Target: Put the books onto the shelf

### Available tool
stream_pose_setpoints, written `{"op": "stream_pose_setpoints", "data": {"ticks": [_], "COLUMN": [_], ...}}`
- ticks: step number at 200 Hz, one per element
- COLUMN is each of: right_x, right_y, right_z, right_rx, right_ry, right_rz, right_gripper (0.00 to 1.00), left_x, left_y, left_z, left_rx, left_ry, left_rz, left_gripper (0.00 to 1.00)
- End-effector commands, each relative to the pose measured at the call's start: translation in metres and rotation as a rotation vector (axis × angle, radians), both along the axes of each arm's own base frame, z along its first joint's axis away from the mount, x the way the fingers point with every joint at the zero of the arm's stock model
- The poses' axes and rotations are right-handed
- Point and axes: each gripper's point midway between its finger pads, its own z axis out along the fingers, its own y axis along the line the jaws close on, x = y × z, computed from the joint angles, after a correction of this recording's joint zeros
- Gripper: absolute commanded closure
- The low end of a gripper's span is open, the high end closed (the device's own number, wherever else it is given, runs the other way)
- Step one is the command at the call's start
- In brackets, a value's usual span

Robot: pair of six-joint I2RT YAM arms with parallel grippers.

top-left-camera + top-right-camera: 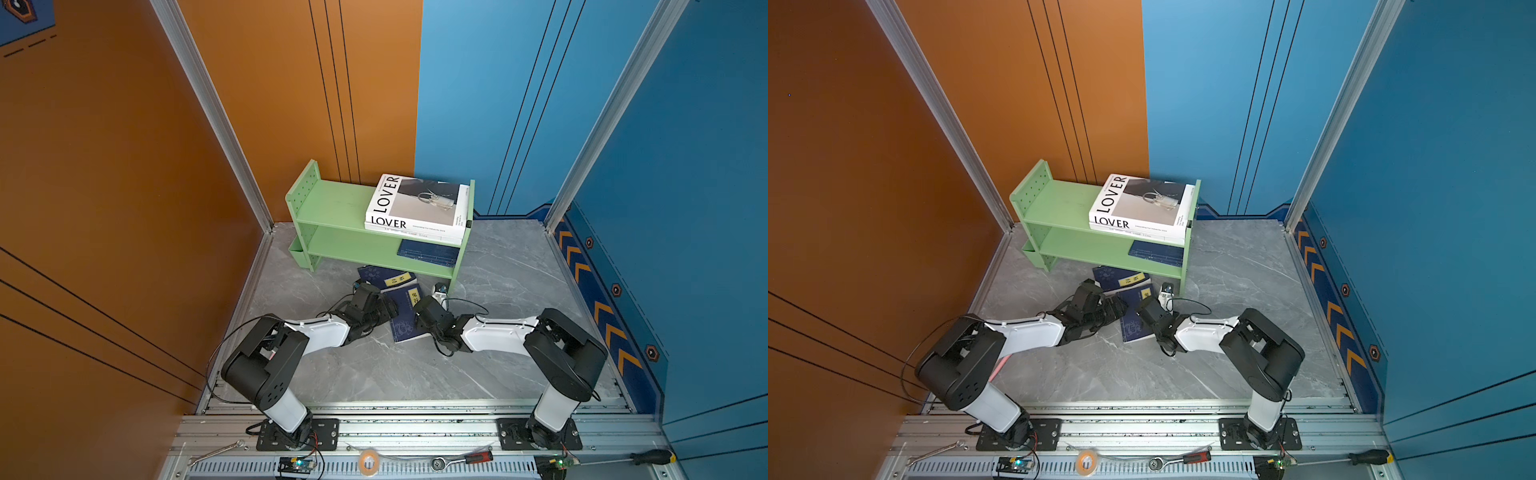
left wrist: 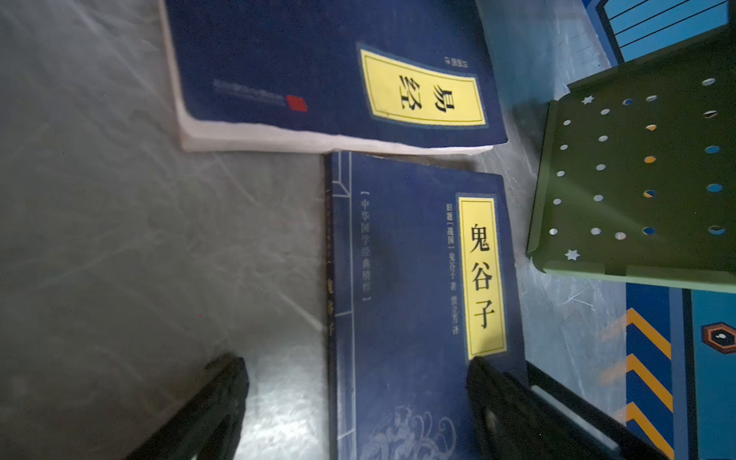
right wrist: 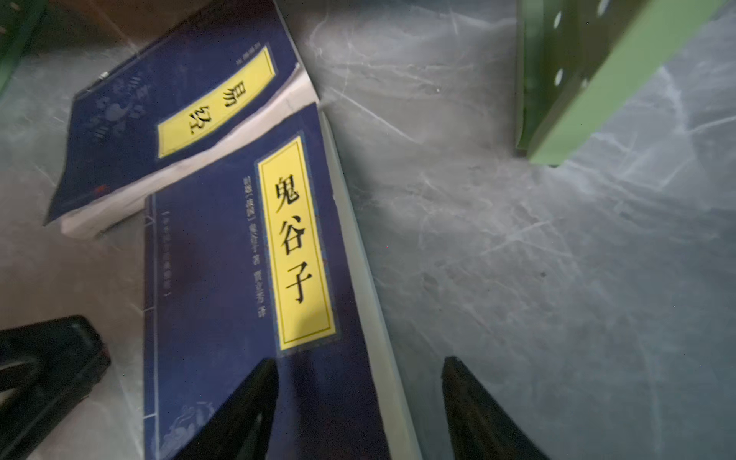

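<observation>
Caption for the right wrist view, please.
Right gripper, jaws open, straddling the page edge of a navy book on the table; a second navy book beside it, the shelf nearby.

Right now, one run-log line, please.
light green two-tier shelf: white LOVER book on top, navy book below | grey table: far yellow-labelled navy book, near yellow-labelled navy book | left fingers: open over near one | right fingers: open, same book
</observation>
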Motion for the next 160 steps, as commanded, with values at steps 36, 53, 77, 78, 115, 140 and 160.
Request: {"op": "stream_pose_setpoints", "data": {"ticks": [36,53,77,78,115,140,160], "right_x": [-0.014,-0.020,-0.023,-0.023,-0.024,-0.022,-0.021], "right_y": [0.016,0.021,0.028,0.028,0.033,0.032,0.028], "right_z": [-0.018,-0.022,-0.023,-0.022,-0.013,-0.005,-0.002], "right_rx": [-0.067,-0.070,-0.039,-0.037,0.028,0.071,0.081], "right_ry": [0.041,0.052,0.060,0.059,0.045,0.038,0.036], "right_rz": [0.046,0.065,0.085,0.087,0.109,0.113,0.108], "right_gripper": [0.43,0.44,0.46,0.46,0.46,0.45,0.45], "left_x": [-0.020,-0.018,-0.016,-0.016,-0.019,-0.029,-0.034], "left_y": [-0.018,-0.029,-0.048,-0.048,-0.063,-0.062,-0.057], "left_z": [-0.042,-0.031,-0.005,-0.004,0.034,0.030,0.023], "left_rx": [-0.032,-0.105,-0.248,-0.257,-0.535,-0.580,-0.582], "left_ry": [0.147,0.112,0.034,0.031,-0.050,-0.023,-0.006], "left_rz": [-0.056,-0.082,-0.137,-0.138,-0.167,-0.143,-0.123], "left_gripper": [0.23,0.24,0.26,0.26,0.37,0.38,0.41]}}
